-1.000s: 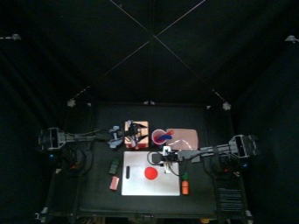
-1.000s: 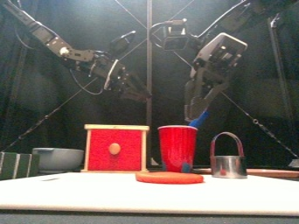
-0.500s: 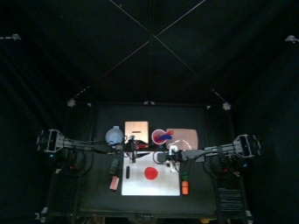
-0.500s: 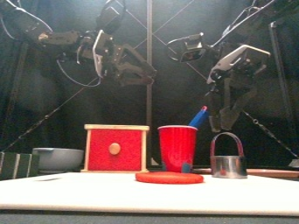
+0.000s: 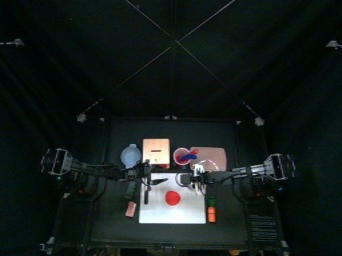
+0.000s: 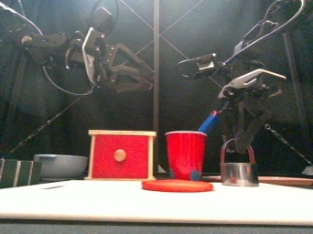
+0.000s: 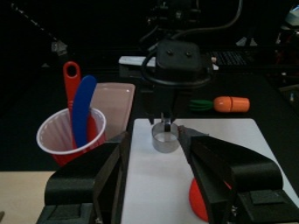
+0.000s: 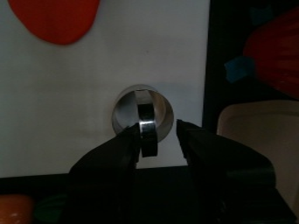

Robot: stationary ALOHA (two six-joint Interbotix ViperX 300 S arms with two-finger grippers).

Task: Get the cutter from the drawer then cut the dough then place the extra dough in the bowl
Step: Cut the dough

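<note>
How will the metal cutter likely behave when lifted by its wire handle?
The cutter looks like a thin-walled metal ring, so probably stiff and light. Hung from its thin wire handle, it may swing or slip in the right gripper. Standing upright on the white board, it seems unlikely to roll.

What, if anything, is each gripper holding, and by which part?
Left gripper: nothing. Right gripper is at the wire handle of the cutter; whether it grips cannot be told.

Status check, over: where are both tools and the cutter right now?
Left tool open, held high. Right tool down at the cutter handle, grip unconfirmed. It stands upright on the white board, dough uncut nearby. Nothing between them.
</note>
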